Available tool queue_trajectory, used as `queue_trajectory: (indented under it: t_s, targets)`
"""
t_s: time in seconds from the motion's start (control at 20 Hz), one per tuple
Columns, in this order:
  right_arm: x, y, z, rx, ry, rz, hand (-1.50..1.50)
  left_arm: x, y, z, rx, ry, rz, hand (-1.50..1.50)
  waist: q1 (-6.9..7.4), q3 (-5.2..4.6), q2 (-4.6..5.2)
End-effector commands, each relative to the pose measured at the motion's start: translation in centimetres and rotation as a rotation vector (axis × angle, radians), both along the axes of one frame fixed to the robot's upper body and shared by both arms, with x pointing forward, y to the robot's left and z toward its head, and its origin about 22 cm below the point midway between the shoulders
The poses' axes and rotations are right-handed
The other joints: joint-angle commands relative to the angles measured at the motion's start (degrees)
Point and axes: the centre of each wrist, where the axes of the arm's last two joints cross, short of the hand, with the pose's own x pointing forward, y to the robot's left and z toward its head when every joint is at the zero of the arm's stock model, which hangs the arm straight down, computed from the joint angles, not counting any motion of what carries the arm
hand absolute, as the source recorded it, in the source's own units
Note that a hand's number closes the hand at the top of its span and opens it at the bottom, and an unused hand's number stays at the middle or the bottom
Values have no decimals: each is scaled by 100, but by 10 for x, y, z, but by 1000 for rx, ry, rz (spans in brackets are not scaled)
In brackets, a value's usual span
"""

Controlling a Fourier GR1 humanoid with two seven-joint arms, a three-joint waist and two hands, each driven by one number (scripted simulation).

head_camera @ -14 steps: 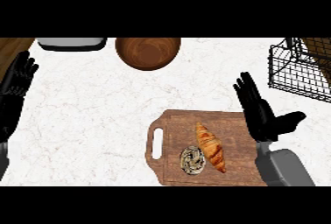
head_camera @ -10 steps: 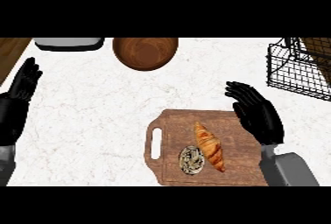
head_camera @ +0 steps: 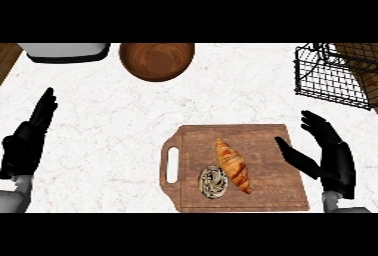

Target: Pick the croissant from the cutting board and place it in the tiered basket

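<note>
right hand [head_camera: 330, 155] spread open, holding nothing; croissant [head_camera: 234, 165] lies just to its left on the cutting board [head_camera: 273, 140]. left hand [head_camera: 28, 141] open, resting far left.

One croissant [head_camera: 234, 165], one cutting board [head_camera: 275, 142], one basket [head_camera: 330, 75], one bowl [head_camera: 156, 60].

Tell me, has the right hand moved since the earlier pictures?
Yes. The right hand has come down toward the view's lower edge and now sits open at the cutting board's right edge, farther from the tiered basket.
</note>
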Motion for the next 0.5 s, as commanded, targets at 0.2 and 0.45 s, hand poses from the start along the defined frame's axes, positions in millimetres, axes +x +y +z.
queue_trajectory:
  t_s: [0.2,0.45]
  targets:
    - [-43,-8,72,-280,179,114,-150,-2,-7,-11,-6,27,0,0,141,-16,-5]
    - [-42,2,108,-525,399,276,-150,8,-13,-7,10,27,-34,0,240,-30,32]
